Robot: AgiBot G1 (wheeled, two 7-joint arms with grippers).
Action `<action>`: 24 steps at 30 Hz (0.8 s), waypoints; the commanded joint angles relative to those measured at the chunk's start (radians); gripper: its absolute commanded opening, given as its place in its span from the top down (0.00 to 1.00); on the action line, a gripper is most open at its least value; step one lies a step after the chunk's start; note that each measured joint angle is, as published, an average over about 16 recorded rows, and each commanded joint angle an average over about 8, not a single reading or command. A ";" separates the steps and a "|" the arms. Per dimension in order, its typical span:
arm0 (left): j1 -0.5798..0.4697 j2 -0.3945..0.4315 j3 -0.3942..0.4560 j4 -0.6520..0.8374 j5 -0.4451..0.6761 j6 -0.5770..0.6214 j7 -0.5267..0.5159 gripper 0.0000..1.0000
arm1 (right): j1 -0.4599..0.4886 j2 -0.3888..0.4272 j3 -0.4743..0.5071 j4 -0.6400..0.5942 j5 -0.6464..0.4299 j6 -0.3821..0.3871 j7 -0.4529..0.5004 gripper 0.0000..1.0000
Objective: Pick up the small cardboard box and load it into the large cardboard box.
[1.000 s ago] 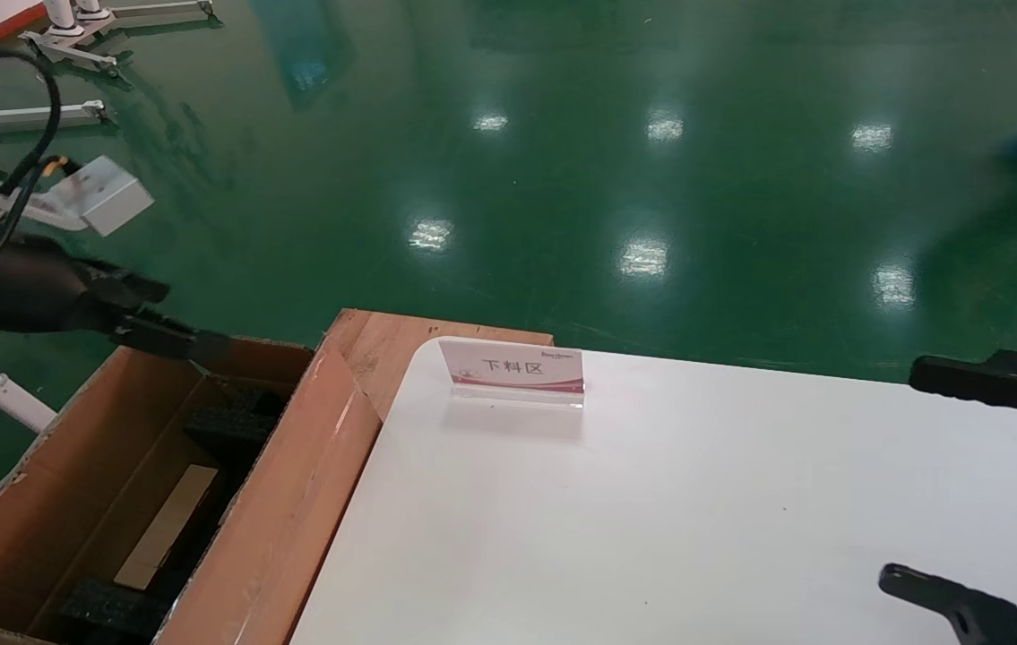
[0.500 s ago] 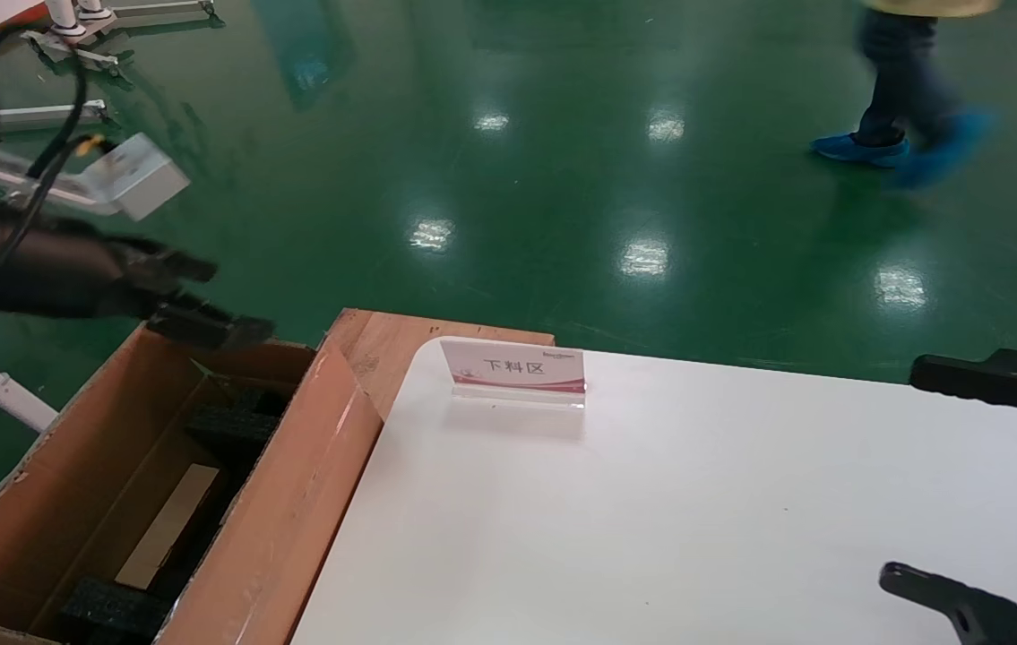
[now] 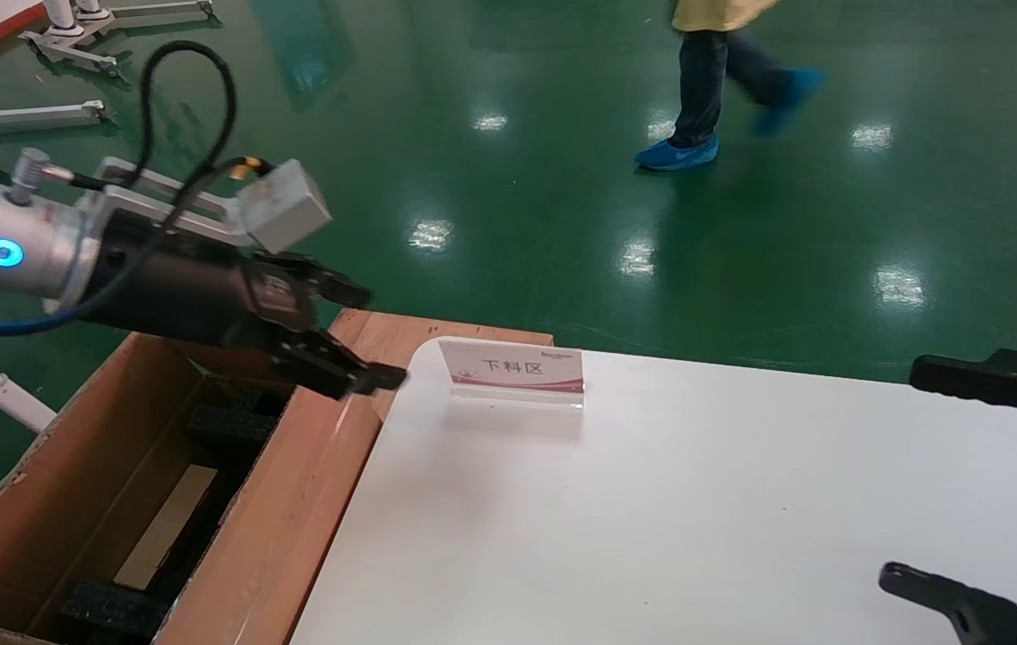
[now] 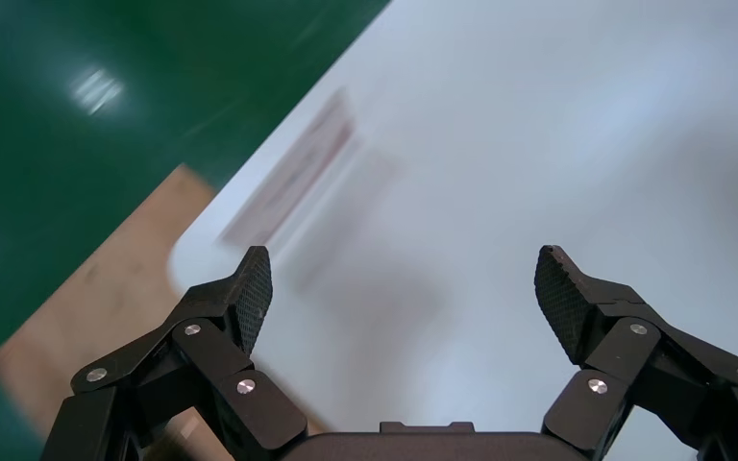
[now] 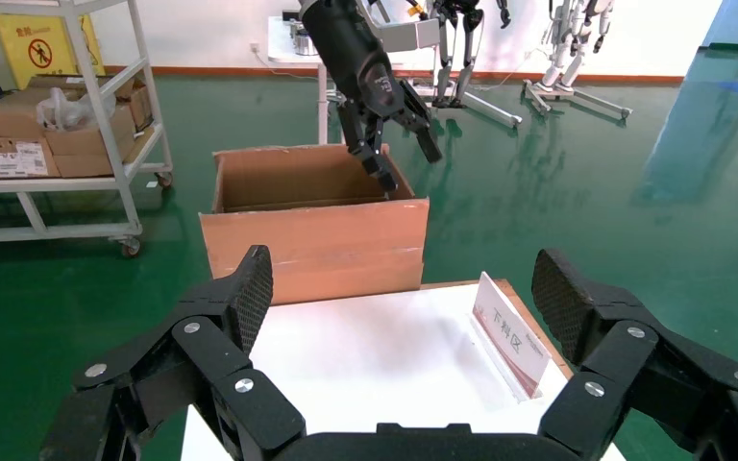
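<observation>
Inside the large box, the small box lay between foam blocks, loading apparently done; the left gripper hovered empty, fingers wide, over the table corner; the right gripper idled wide.

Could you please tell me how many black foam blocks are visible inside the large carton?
2: one foam block at the far end of the large cardboard box, another at its near end; others may be hidden.
</observation>
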 commanded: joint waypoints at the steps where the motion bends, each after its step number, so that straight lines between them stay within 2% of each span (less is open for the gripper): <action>1: 0.054 0.011 -0.064 -0.001 -0.017 0.014 0.027 0.00 | 0.000 0.000 0.000 0.000 0.000 0.000 0.000 0.00; 24: 0.677 0.133 -0.794 -0.009 -0.217 0.172 0.333 0.00 | 0.000 0.000 -0.001 0.000 0.001 0.000 -0.001 0.00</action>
